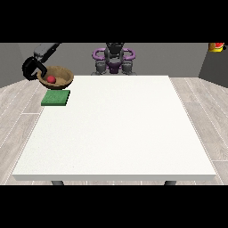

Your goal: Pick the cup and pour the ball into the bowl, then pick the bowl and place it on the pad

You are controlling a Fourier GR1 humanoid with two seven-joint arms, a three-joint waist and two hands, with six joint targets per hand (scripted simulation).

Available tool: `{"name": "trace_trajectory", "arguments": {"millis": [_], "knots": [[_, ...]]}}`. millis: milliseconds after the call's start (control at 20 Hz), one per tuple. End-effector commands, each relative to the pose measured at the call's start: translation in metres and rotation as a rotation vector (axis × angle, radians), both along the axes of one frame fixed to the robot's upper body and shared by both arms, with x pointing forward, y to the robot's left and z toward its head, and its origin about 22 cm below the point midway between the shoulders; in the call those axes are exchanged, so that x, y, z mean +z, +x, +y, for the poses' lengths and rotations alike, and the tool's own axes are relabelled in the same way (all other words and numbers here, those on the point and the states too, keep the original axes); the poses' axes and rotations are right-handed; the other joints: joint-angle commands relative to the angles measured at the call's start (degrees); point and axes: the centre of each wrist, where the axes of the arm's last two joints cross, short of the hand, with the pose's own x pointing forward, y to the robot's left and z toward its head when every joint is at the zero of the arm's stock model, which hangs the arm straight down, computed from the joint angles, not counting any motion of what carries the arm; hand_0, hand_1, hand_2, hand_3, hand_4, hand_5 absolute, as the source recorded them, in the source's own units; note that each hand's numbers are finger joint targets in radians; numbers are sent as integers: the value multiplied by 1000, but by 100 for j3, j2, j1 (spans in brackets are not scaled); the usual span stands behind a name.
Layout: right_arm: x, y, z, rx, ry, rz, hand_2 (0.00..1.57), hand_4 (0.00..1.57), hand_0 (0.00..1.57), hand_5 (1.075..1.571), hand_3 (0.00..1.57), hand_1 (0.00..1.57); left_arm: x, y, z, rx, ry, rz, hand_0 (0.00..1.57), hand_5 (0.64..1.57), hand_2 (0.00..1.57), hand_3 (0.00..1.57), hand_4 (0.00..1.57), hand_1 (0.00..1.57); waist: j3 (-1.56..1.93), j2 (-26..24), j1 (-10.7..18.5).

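A brown wooden bowl [60, 79] hangs in the air at the far left, just above and behind the green pad [56, 98]. The red ball [51, 79] lies inside the bowl. The black hand at the view's left [32, 69] grips the bowl's left rim, with a finger hooked over the edge. The pad lies flat on the white table's [116, 133] far left corner, partly over its edge. The cup shows in part at the top right. The other hand does not show.
The robot's torso [114, 58] stands behind the table's far edge at the middle. The red and yellow cup [216, 46] sits at the top right, off the table. Grey plank floor surrounds the table.
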Motion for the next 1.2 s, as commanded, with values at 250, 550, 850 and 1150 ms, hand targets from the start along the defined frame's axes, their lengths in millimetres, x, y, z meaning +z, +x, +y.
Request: {"name": "trace_trajectory", "arguments": {"millis": [250, 550, 850, 1150], "knots": [[-23, 39, 24, -7, 93, -35, 1571, 1044, 1571, 1570, 454, 1571, 21, 0, 0, 3, 17, -21, 0, 1556, 0, 0, 1205, 0, -4, 190, 12], [-33, 40, 17, -55, 182, -22, 1571, 992, 1571, 1571, 600, 1571, -7, -6, 5, 5, 11, 10, 0, 1558, 0, 0, 1199, 0, -6, -13, -2], [-18, 41, 6, -130, 114, -17, 1571, 0, 1571, 1550, 1087, 1571, 24, -19, 36, 40, -16, -25, 0, 1563, 0, 0, 1192, 0, -11, 129, -239], [-25, 37, -2, -162, 116, -77, 1389, 0, 1465, 1539, 796, 1465, 0, -29, 46, 55, -10, -35, 0, 1562, 0, 0, 1192, 0, -9, 196, -164]]}}
